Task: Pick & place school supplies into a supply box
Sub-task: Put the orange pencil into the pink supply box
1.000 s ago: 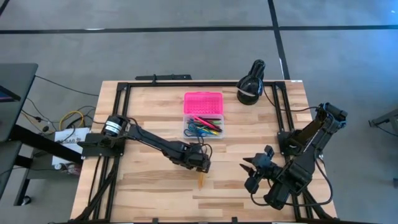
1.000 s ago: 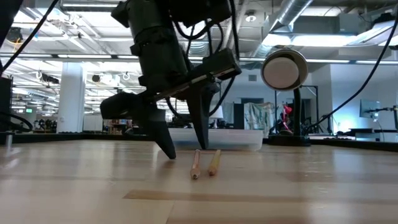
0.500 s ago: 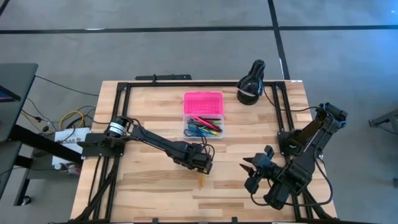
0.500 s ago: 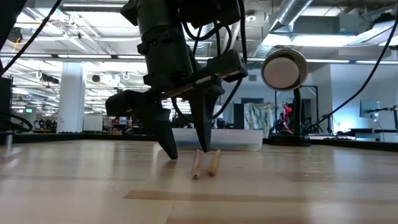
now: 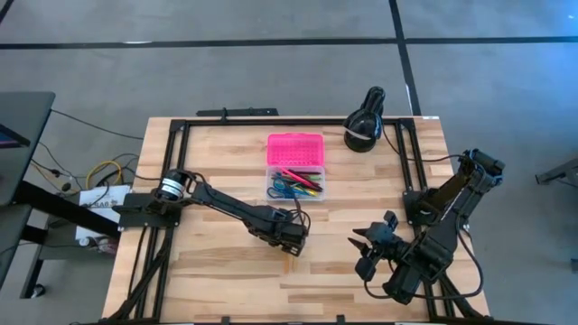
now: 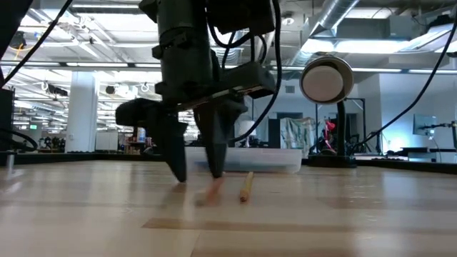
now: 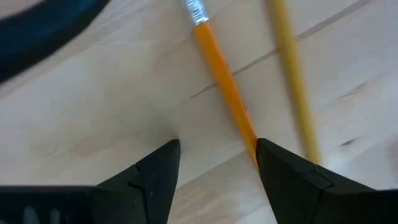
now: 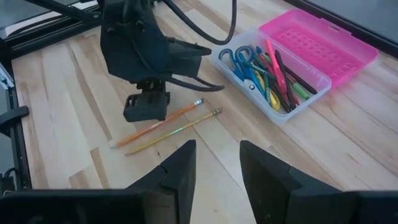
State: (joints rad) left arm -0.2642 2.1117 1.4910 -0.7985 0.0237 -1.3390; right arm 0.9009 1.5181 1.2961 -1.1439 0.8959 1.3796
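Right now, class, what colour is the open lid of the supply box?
Bright pink lid, seen best in the right wrist view.

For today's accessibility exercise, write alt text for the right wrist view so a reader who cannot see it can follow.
The left gripper, fingers open, is lowered over an orange pencil on the wooden table, with a yellow pencil lying alongside. Beyond them sits the open supply box, pink lid back, holding scissors and coloured pens. The right gripper waits open in the foreground.
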